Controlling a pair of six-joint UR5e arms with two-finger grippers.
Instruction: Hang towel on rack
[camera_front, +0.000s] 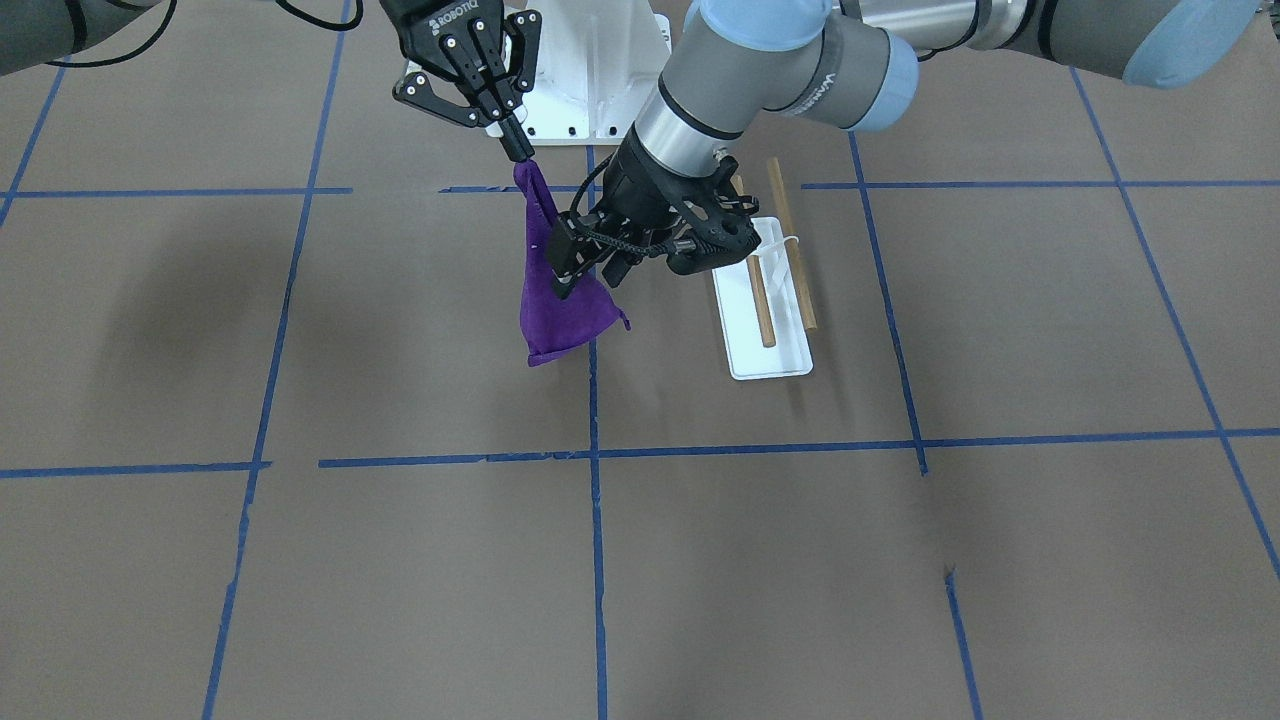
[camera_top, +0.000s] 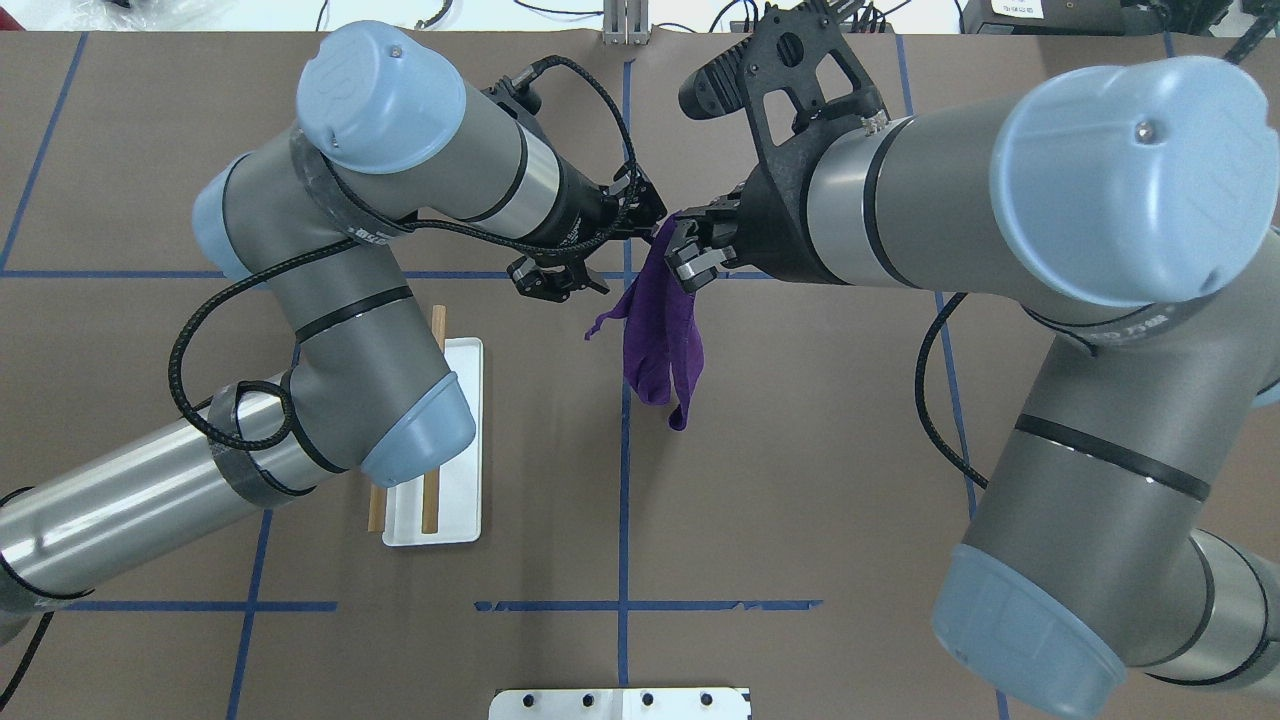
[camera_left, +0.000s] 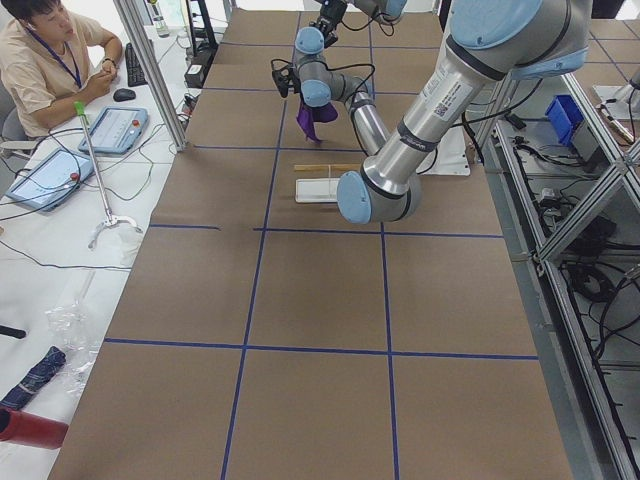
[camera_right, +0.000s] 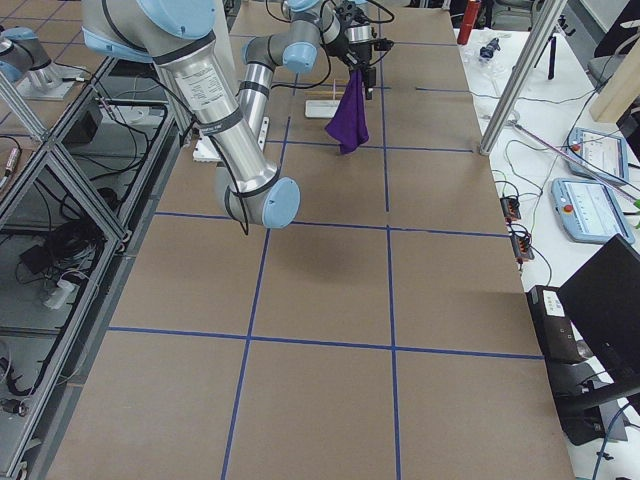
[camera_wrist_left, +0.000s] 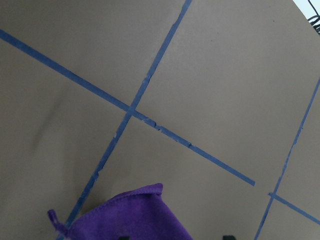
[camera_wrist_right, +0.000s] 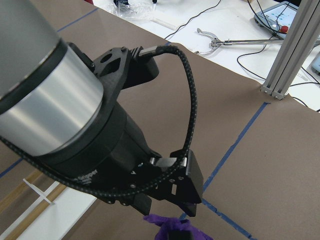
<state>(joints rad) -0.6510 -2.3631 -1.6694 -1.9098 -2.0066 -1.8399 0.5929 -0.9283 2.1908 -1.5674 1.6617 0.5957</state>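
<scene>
The towel (camera_front: 560, 300) hangs bunched under the right claw (camera_front: 520, 155), which pinches its top corner; whether its hem touches the desk (camera_front: 700, 560) is unclear. The left claw (camera_front: 586, 281), spread open, sits just beside the towel, below the right claw, its wrist hiding part of the rack (camera_front: 770, 355) behind it.
</scene>
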